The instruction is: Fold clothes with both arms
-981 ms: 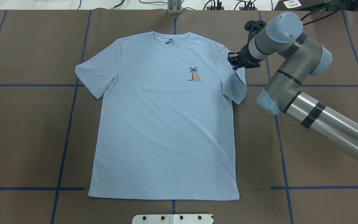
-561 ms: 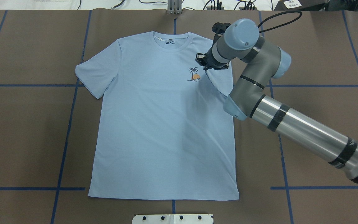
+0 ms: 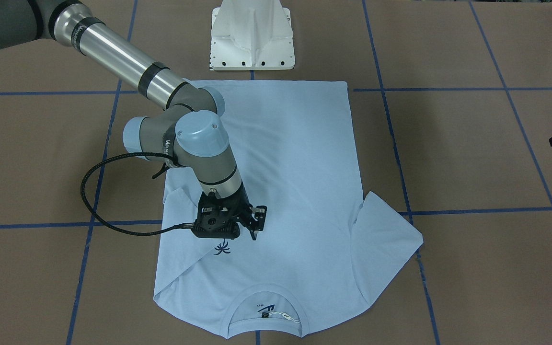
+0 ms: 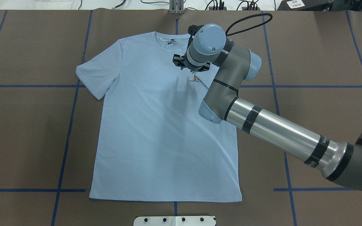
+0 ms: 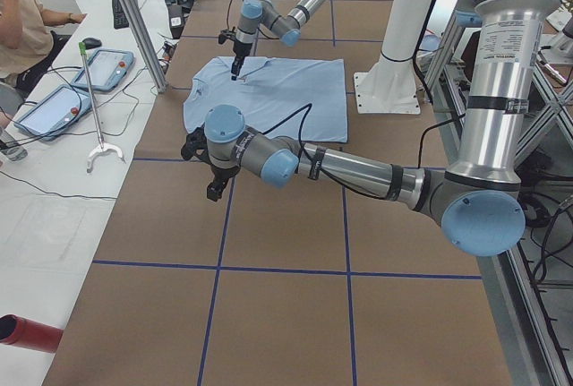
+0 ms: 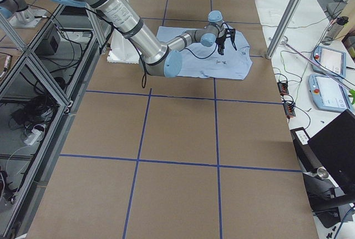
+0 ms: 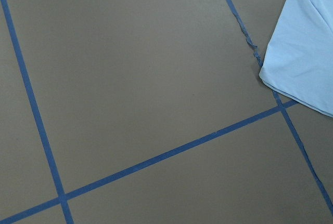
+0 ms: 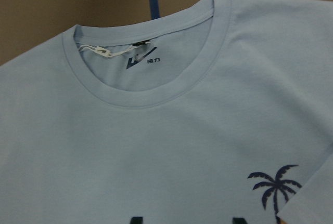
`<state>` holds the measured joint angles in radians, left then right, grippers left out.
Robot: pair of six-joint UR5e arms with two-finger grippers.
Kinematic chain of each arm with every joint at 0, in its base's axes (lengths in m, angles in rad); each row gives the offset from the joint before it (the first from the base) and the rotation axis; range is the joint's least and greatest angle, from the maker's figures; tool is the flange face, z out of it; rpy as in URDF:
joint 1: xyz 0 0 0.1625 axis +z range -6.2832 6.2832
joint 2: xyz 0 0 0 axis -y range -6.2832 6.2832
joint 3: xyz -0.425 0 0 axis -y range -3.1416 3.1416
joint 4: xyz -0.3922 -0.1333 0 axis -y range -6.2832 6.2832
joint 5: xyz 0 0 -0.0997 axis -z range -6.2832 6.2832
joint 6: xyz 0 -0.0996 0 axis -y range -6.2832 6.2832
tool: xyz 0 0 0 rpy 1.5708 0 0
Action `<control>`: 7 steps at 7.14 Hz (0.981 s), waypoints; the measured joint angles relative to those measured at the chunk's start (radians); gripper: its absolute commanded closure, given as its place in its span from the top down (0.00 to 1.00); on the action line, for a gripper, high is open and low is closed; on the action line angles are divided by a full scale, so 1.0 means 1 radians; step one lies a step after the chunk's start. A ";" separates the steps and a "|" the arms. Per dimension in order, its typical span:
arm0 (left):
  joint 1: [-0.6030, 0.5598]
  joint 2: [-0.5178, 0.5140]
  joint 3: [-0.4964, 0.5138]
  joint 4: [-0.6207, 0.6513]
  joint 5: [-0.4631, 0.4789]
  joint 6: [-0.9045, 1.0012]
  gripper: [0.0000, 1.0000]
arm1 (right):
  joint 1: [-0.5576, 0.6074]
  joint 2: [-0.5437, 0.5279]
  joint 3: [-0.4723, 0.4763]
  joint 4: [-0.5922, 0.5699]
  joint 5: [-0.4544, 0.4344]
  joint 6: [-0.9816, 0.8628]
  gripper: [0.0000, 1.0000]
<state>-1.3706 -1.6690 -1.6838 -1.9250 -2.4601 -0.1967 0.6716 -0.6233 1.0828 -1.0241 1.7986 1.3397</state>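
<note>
Overhead exterior shows a light blue short-sleeved T-shirt (image 4: pixel 156 131) lying face up on the brown desk (image 4: pixel 27 131), which is crossed by blue tape lines (image 4: pixel 68 131). The shirt's round ribbed collar (image 4: pixel 174 49) is at 12 o'clock and its straight hem at 6 o'clock. The grey metal right arm (image 4: pixel 275 135) comes in from 4 o'clock and bends over the chest. Its right fingers (image 3: pixel 256 226) point down at about 1 o'clock from the shirt's middle, opening by the edge of the right sleeve (image 3: pixel 180 225). That sleeve is drawn inward over the body, and its diagonal fold partly covers the small dark palm-tree print (image 8: pixel 273 187). The other short sleeve (image 4: pixel 97 75) is spread flat at 10 o'clock. The right wrist camera looks across the chest to the collar and the dark neck label (image 8: pixel 136 63) inside it. The left arm (image 5: pixel 349 167) stretches over bare desk beside the spread sleeve. From its wrist camera only a sleeve corner shows, at 2 o'clock. Whether the left fingers (image 5: pixel 215 187) are open or closed cannot be told. A white pedestal base (image 3: pixel 252 38) stands just beyond the hem.
</note>
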 measured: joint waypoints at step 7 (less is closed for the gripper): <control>0.353 -0.345 0.427 -0.381 0.150 -0.642 0.78 | -0.079 -0.493 0.746 -0.083 -0.006 0.146 1.00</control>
<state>-1.0173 -2.0145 -1.2567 -2.3062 -2.3102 -0.8384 0.5925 -1.1163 1.8289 -1.1069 1.7923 1.4860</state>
